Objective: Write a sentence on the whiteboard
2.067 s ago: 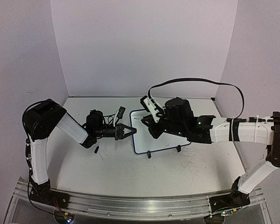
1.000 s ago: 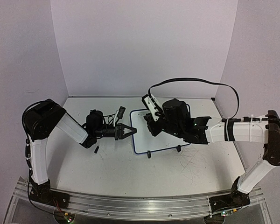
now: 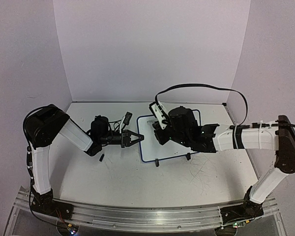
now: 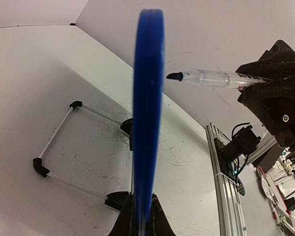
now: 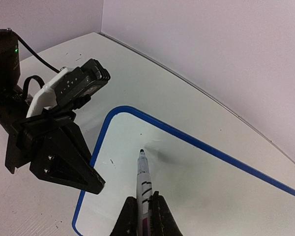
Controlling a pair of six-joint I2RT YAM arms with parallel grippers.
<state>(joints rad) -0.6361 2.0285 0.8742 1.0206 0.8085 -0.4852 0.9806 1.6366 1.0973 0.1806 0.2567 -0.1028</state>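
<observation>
The whiteboard (image 3: 150,147) stands tilted on its wire stand (image 4: 64,142) at mid-table. Its blue frame (image 4: 148,98) runs edge-on up the left wrist view. My left gripper (image 4: 141,222) is shut on the frame's left edge; it also shows in the top view (image 3: 137,138) and the right wrist view (image 5: 91,179). My right gripper (image 5: 143,216) is shut on a white marker (image 5: 143,182), seen too in the top view (image 3: 157,132). The marker's dark tip (image 4: 174,76) is right at the board's upper left area; I cannot tell if it touches. The board face (image 5: 211,187) shows no sentence, only a tiny speck.
A small black cap (image 3: 102,158) lies on the table in front of the left arm. Grey walls close in the back and both sides. The tabletop (image 4: 49,88) is scuffed with old marks. The aluminium rail (image 4: 226,187) runs along the near edge.
My right arm has shifted left, bringing the marker nearer the board's upper left corner. My left arm and the board have not moved.
</observation>
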